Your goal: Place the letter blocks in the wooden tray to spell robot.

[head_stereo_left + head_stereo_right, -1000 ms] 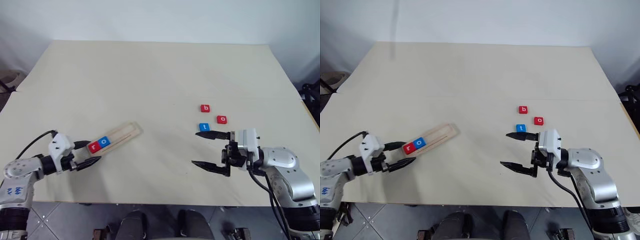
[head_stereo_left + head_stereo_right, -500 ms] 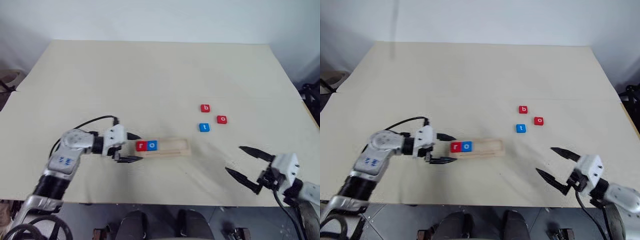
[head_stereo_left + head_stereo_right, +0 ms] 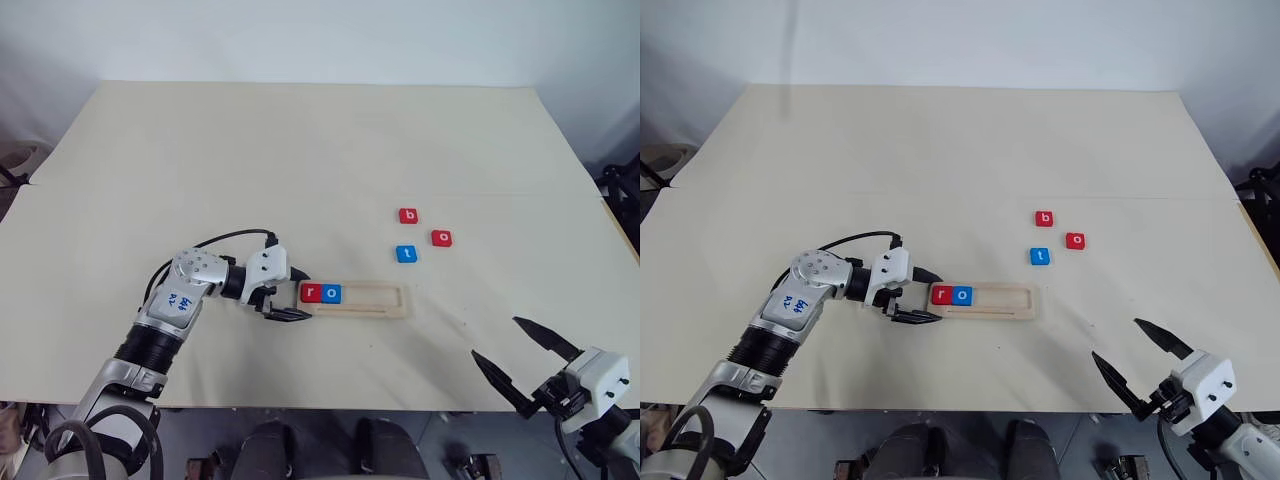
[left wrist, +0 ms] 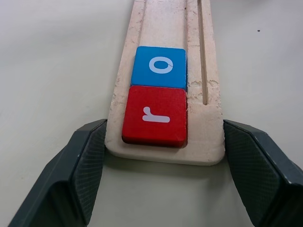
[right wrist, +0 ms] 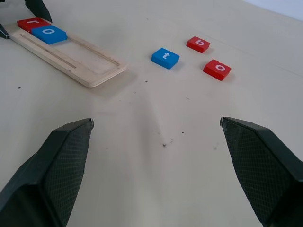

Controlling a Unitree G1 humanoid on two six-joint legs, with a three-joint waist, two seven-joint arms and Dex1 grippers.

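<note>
**Inspector:** Presently, the left pincer (image 3: 285,300) straddles the near end of the wooden tray (image 3: 380,301), fingers at either edge. Whether they clamp it, I cannot tell. The right pincer (image 3: 522,356) stands wide open and empty, lower right.

**Assessor:** Orientation?

**Inspector:** The tray lies centre frame on the table (image 3: 300,150), long axis left to right. r (image 3: 311,292) and o (image 3: 332,294) fill its left end; b (image 3: 408,215), t (image 3: 405,254) and the red o (image 3: 442,238) lie loose, upper right.

**Assessor:** Advice?

**Inspector:** Steady the tray squarely, avoiding seated blocks.

wooden tray (image 3: 357,300) slid rightward and squared up by left gripper (image 3: 292,301), right gripper (image 3: 523,359) drawn back
</note>
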